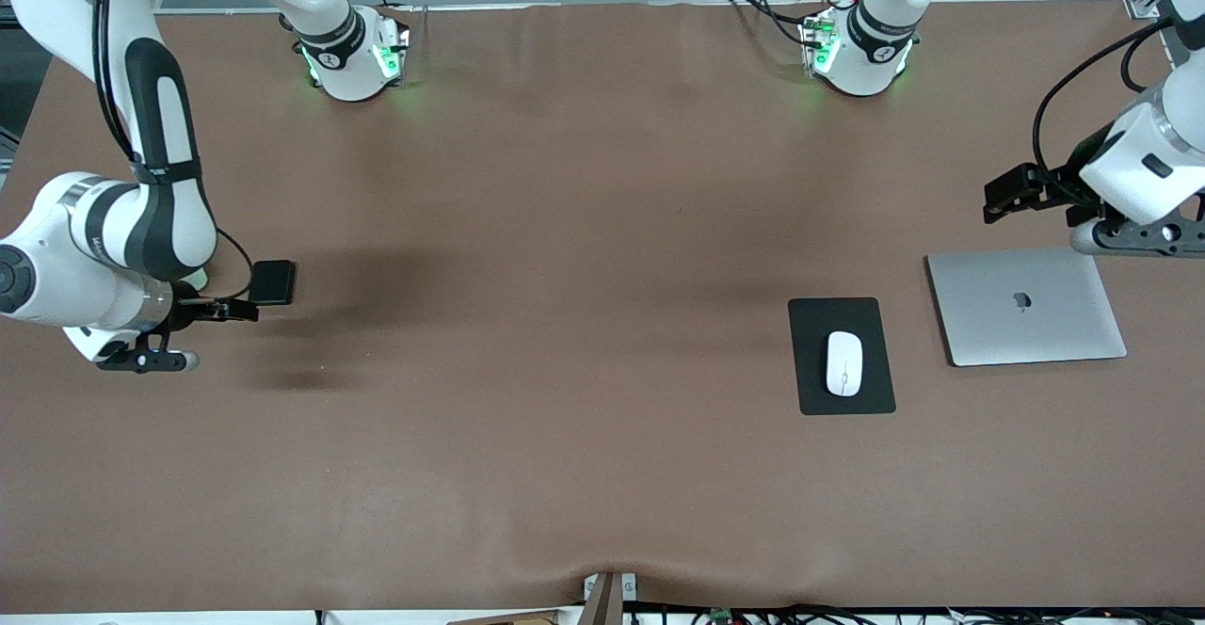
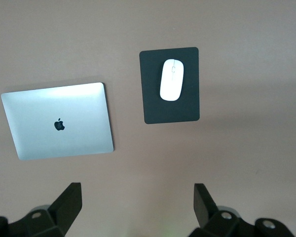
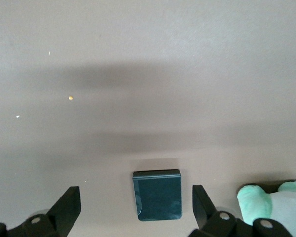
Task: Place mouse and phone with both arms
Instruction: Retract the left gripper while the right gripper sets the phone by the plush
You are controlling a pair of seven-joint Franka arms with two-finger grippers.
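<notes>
The white mouse point(image 1: 844, 363) lies on a black mouse pad point(image 1: 814, 394) toward the left arm's end of the table; it also shows in the left wrist view point(image 2: 171, 80). The small black phone point(image 1: 273, 281) lies flat on the table at the right arm's end. In the right wrist view the phone point(image 3: 158, 195) lies below, between the open fingers. My right gripper point(image 1: 143, 360) point(image 3: 136, 191) is open and empty, up in the air by the phone. My left gripper point(image 1: 1141, 237) point(image 2: 137, 192) is open and empty, raised over the table by the laptop's edge.
A closed silver laptop point(image 1: 1026, 305) lies beside the mouse pad, toward the left arm's end; it shows in the left wrist view point(image 2: 59, 121) too. The brown table cover point(image 1: 565, 371) is bare between the phone and the mouse pad.
</notes>
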